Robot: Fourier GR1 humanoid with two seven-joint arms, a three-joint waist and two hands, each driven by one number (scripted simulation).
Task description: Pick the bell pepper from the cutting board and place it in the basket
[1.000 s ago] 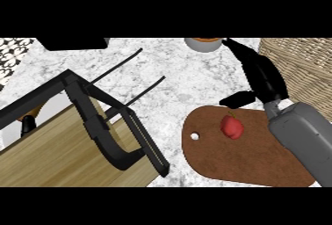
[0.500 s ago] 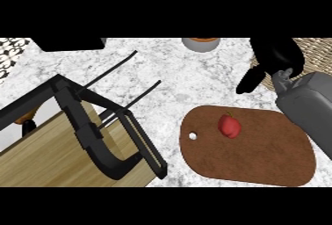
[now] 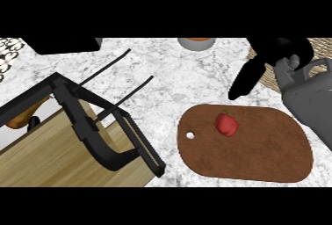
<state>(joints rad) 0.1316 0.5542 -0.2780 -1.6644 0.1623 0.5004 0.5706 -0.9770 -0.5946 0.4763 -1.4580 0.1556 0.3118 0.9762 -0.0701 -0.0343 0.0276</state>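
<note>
Head view shows you the pepper (image 3: 226, 124), red and small, lying on the brown board (image 3: 259, 154), in the board's upper left part, not far from the hole near its left edge. Nothing touches the pepper. Your right hand (image 3: 276, 52) hangs above the bench (image 3: 188, 74) beyond the board's far edge, up and to the right of the pepper and apart from it. Its fingers look relaxed, with one long dark digit (image 3: 243, 83) stretched down and left toward the board; the hand holds nothing. The grey forearm (image 3: 311, 99) comes in from the right edge and leaves the board's right end in view. Behind the hand, at the upper right, you can see a strip of the woven basket (image 3: 321, 50), mostly hidden by the arm. A grey bowl (image 3: 196, 43) sits at the top edge. A black frame (image 3: 97, 123) stands over a wooden surface (image 3: 52, 162) at the left. Your left hand does not show.
</note>
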